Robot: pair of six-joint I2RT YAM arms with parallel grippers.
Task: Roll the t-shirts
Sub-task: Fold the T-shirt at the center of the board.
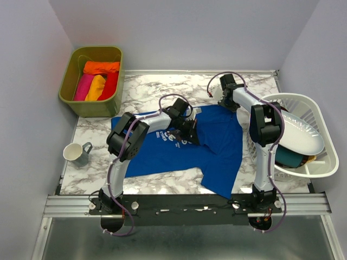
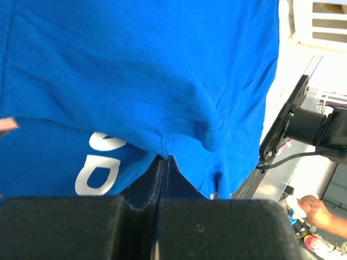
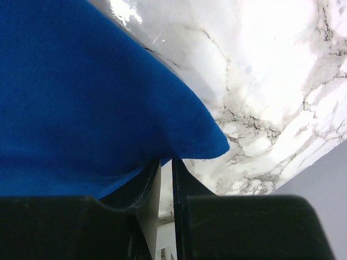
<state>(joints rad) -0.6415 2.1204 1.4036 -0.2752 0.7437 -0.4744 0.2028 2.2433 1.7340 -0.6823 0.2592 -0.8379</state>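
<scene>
A royal blue t-shirt (image 1: 217, 146) with a white chest graphic lies spread on the marble table (image 1: 157, 86). My left gripper (image 1: 188, 130) sits by the chest graphic; in the left wrist view (image 2: 164, 158) its jaws are shut, pinching a stitched fold of the blue t-shirt (image 2: 135, 70). My right gripper (image 1: 224, 101) is at the shirt's far right corner. In its wrist view (image 3: 166, 161) the jaws stand a thin slit apart, tips hidden under the edge of the blue t-shirt (image 3: 70, 97). Orange (image 1: 101, 67), pink (image 1: 84, 86), yellow (image 1: 96, 88) and red (image 1: 110, 85) t-shirts lie rolled in a bin.
The olive bin (image 1: 68, 81) stands at the back left corner. A grey mug (image 1: 75, 154) stands at the left edge. At the right, a white basket (image 1: 314, 108) holds a white plate (image 1: 301, 132) over a teal dish (image 1: 290, 158).
</scene>
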